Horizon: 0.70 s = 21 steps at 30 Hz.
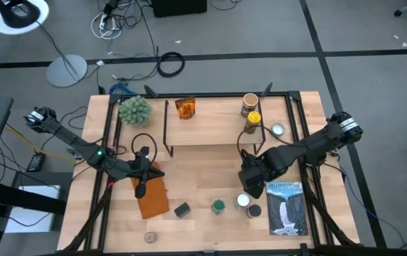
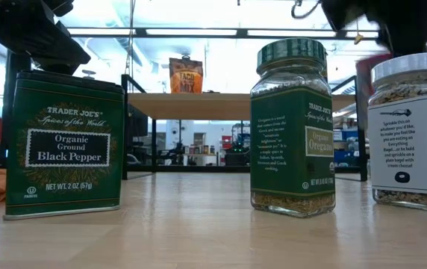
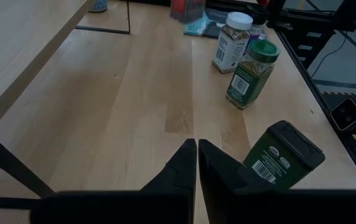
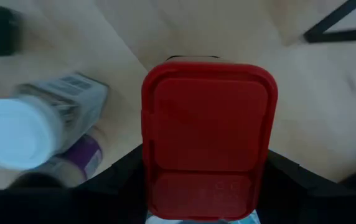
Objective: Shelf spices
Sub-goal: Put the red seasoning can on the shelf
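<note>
The right gripper (image 1: 250,176) hangs over the front right part of the table, just beside the blue-and-white book (image 1: 287,208); its fingers are clamped on a red-lidded tin (image 4: 209,137), whose lid fills the right wrist view; the tin's body is hidden, so its label cannot be read. Just below it stand a white-lidded jar (image 1: 243,200) and what seems to be a dark, purple-labelled jar (image 1: 254,210), though that one is blurred. The left gripper (image 1: 141,186) waits over the orange-brown notebook (image 1: 151,198), its fingers pressed together on nothing. Along the table's front stand a green black-pepper tin (image 2: 65,144), a green-lidded oregano jar (image 2: 292,127) and, well to the left in the high view, a small tan-lidded jar (image 1: 150,237). The shelf (image 1: 210,121) sits at the back of the table; on its top board stand an orange taco seasoning pouch, a tan-lidded jar (image 1: 250,103) and a yellow jar (image 1: 252,121); a small round tin (image 1: 278,130) lies just right of it.
</note>
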{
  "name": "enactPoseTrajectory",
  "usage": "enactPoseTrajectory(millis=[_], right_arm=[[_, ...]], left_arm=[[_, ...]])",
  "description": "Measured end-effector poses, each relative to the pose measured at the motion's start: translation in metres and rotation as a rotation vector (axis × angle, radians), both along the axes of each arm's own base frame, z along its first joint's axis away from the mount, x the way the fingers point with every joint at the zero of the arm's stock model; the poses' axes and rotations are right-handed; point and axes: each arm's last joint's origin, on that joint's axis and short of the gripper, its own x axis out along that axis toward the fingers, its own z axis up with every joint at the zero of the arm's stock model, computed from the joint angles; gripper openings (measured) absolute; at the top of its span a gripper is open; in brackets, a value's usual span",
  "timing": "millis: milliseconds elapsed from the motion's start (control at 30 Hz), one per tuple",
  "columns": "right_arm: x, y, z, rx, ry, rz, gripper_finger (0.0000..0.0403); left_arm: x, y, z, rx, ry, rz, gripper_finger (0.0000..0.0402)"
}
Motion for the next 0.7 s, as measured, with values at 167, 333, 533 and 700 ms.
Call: enactPoseTrajectory(millis=[167, 333, 533, 700], right_arm=[[0.01, -0.017, 0.04, -0.019, -0.077, 0.044, 0.0214], [0.02, -0.036, 0.075, -0.049, -0.198, 0.123, 0.0214], [0.029, -0.06, 0.103, -0.07, -0.278, 0.165, 0.0214], [0.043, -0.079, 0.111, -0.098, -0.219, 0.21, 0.0214]], left_arm=[[0.0, 0.0, 0.0, 0.0, 0.0, 0.0, 0.0021], [0.0, 0.0, 0.0, 0.0, 0.0, 0.0, 0.0021], [0.0, 0.0, 0.0, 0.001, 0.001, 0.0, 0.0021], [0.0, 0.0, 0.0, 0.02, 0.001, -0.009, 0.0021]])
